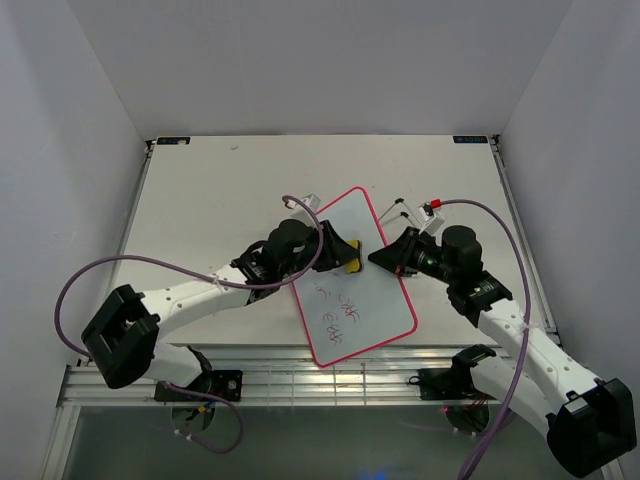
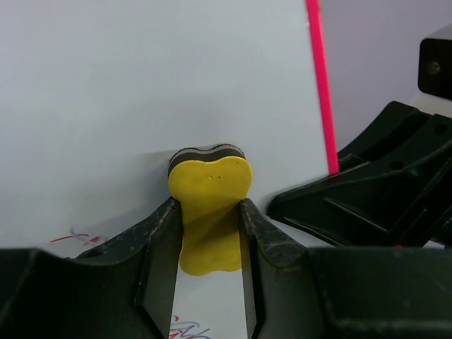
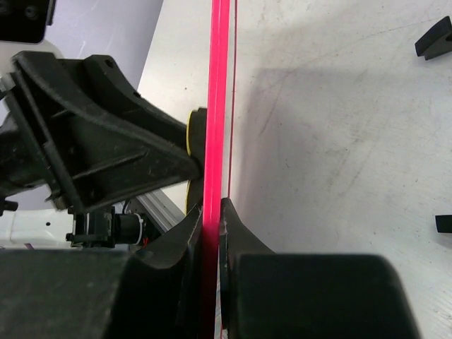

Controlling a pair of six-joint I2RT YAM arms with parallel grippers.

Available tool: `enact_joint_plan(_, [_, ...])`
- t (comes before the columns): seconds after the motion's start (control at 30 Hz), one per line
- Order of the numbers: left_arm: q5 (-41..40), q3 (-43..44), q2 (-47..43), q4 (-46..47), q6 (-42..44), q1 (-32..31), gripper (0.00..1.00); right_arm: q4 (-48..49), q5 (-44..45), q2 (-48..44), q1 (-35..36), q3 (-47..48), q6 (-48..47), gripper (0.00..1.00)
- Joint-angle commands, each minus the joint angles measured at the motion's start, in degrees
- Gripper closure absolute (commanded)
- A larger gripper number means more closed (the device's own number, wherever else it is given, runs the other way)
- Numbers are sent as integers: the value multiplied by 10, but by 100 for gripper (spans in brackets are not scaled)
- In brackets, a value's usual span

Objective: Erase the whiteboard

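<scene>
The whiteboard point(image 1: 345, 222) is held up at a slant over the table, its pink-red frame point(image 2: 319, 85) running round it. Pen marks point(image 1: 340, 312) cover its near half; the far half is white. My left gripper point(image 2: 208, 212) is shut on a small yellow sponge point(image 2: 210, 185) whose dark underside presses on the board near its right edge. In the top view that sponge point(image 1: 353, 266) sits right of the board's middle. My right gripper point(image 3: 212, 208) is shut on the board's right frame edge point(image 3: 217, 106), one finger above it and one below, just beside the left gripper point(image 3: 92, 141).
Two small black pieces point(image 3: 434, 35) point(image 3: 443, 223) lie on the grey table point(image 3: 339, 127) right of the board. An aluminium rail point(image 1: 330, 382) runs along the table's near edge. White walls enclose the table on three sides.
</scene>
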Motion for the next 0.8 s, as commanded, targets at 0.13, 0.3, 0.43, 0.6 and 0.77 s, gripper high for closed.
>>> enact_joint_plan(0.13, [-19,-140,-19,-2,5,139,100,169,-102,-47,13,35,45,92])
enact_joint_plan(0.3, [-34,-207,-20,4,-1,177,100,164,-102,-52,13,43,47,92])
enact_joint_plan(0.43, [-17,-206,-32,15,-2,180,100,171,-103,-50,13,41,56,92])
enact_joint_plan(0.6, [10,-171,-85,22,14,152,100,179,-103,-46,13,30,64,92])
enact_joint_plan(0.77, [-56,-76,-85,7,23,28,100,191,-101,-40,13,19,69,92])
